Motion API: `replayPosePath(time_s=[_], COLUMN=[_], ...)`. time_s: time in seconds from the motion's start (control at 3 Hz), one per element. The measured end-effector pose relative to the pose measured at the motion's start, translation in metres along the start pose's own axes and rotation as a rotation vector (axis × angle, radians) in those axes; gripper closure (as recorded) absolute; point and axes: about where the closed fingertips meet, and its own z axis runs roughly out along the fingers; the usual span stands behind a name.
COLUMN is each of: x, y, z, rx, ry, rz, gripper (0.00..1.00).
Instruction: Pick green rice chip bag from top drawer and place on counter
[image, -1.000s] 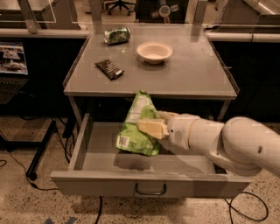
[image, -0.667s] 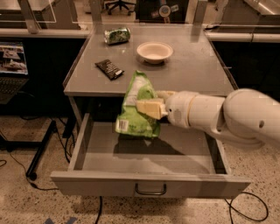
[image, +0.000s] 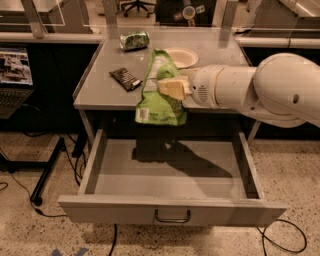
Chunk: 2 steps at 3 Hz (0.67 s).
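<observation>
My gripper (image: 170, 88) is shut on the green rice chip bag (image: 159, 100), a light green glossy bag with a white label at its lower left. The bag hangs upright in the air above the open top drawer (image: 170, 175), level with the front edge of the counter (image: 105, 90). The white arm reaches in from the right. The drawer is pulled out, with its curved handle (image: 172, 218) at the front centre, and nothing shows inside it.
On the counter lie a flat dark brown wrapper (image: 125, 78), a small dark green can (image: 134, 40) on its side at the back, and a white bowl (image: 181, 56) partly behind the bag. A laptop (image: 14, 75) stands at the left.
The gripper has lifted the bag up out of the drawer to counter height and carried it slightly back toward the counter.
</observation>
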Motion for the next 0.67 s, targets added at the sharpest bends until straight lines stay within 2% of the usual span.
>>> replayPosePath(time_s=[0.33, 0.67], x=[0.003, 0.014], y=[-0.038, -0.085], z=[0.01, 0.022], rx=[0.074, 0.179], ry=[0.006, 0.018], rz=[0.025, 0.071], gripper=[1.0, 1.0])
